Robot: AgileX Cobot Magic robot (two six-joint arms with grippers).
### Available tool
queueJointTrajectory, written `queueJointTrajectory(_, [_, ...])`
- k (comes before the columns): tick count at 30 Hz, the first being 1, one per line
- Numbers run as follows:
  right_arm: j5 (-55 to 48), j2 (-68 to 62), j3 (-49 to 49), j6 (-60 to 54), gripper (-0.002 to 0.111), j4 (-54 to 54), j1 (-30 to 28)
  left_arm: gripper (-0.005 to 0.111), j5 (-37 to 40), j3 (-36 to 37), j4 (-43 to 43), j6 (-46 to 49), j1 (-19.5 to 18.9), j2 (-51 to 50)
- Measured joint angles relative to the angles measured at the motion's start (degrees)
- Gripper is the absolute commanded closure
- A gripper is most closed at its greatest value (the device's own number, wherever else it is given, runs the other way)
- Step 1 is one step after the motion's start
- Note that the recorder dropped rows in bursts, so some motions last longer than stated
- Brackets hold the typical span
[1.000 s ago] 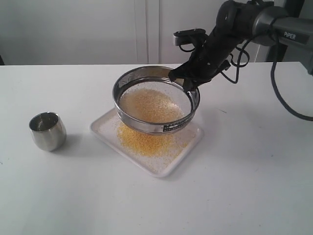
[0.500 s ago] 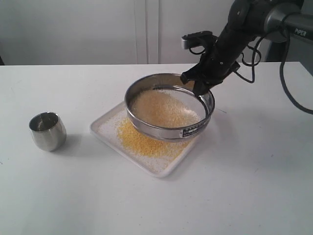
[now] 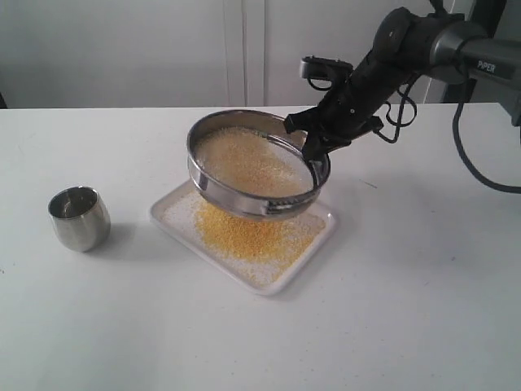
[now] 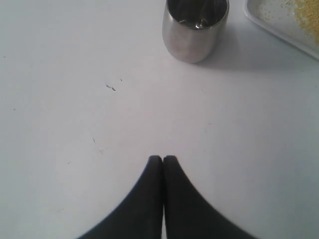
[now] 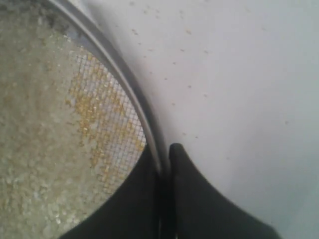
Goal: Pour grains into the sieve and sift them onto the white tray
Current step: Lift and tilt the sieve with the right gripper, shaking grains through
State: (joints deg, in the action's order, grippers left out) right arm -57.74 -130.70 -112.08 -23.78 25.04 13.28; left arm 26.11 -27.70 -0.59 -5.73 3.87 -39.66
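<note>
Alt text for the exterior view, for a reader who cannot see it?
The right end effector holds the sieve by its rim, tilted above the tray, with pale grains inside and a yellow heap on the tray below. A steel cup stands apart on the table, to the left.

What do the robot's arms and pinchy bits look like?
The right arm is dark grey and rounded, with white PIPER lettering and black cables looping off it. The left end effector and right end effector have smooth black fingers tapering to tips.
</note>
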Motion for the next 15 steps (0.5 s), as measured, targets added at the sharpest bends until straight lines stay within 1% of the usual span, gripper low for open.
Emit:
queueJointTrajectory(1, [-0.2, 0.0, 0.0, -2.4, 0.108, -0.8, 0.0, 0.107, 0.0, 0.0, 0.0, 0.0, 0.0, 0.0])
queueJointTrajectory(2, [-1.3, 0.0, 0.0, -2.2, 0.108, -1.5, 0.0, 0.107, 0.0, 0.0, 0.0, 0.0, 0.0, 0.0])
queueJointTrajectory(4, [-1.9, -0.3, 0.0, 2.2, 0.108, -1.1, 0.3, 0.107, 0.0, 0.0, 0.0, 0.0, 0.0, 0.0])
queueJointTrajectory(7, [-1.0, -0.5, 0.0, -3.1, 0.108, -2.2, 0.6, 0.107, 0.0, 0.0, 0.0, 0.0, 0.0, 0.0])
queueJointTrajectory(10, [-1.0, -0.7, 0.0, 3.0, 0.108, -2.5, 0.6, 0.107, 0.0, 0.0, 0.0, 0.0, 0.0, 0.0])
queueJointTrajectory(12, [0.4, -0.7, 0.0, 0.0, 0.108, -3.0, 0.5, 0.107, 0.0, 0.0, 0.0, 0.0, 0.0, 0.0])
queueJointTrajectory(13, [0.5, -0.6, -0.1, 0.9, 0.108, -4.2, 0.5, 0.107, 0.0, 0.0, 0.0, 0.0, 0.0, 0.0])
queueJointTrajectory(15, [0.5, -0.6, -0.1, 7.0, 0.108, -3.5, 0.4, 0.107, 0.0, 0.0, 0.0, 0.0, 0.0, 0.0])
